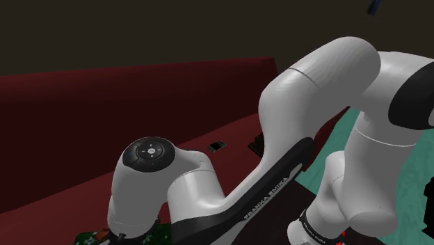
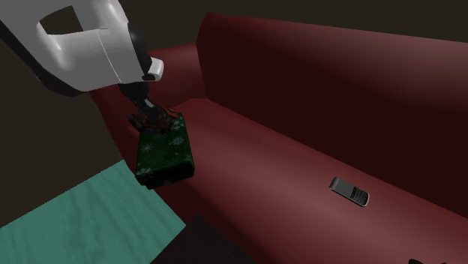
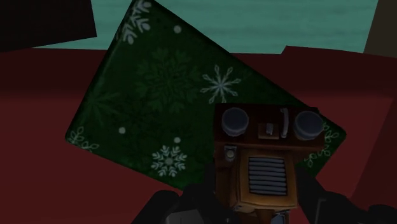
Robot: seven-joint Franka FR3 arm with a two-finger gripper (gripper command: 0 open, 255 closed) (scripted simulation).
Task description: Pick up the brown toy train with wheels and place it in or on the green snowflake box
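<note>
The train hangs in the tool, which pinches its body from both sides; the wrist view looks down on its roof grille and two round fittings. It sits over the box, a dark green one printed with snowflakes, but over the part near one corner and not the middle of the lid. In the second exterior view the train appears at the box's upper edge, just under the tool. Whether it touches the lid or hovers just above it, I cannot tell.

The box lies on the seat of a dark red sofa, close to the seat's front edge, with a teal rug on the floor beyond. A phone lies well apart, further along the seat.

The step in hand looks like the placing: the pick is done and the train is over its target. The next move likely calls for a small shift toward the lid's middle, so the wheels do not land by the edge and roll off. Then a slow descent until the train rests on the lid, and only then should the tool spread and lift straight up.
</note>
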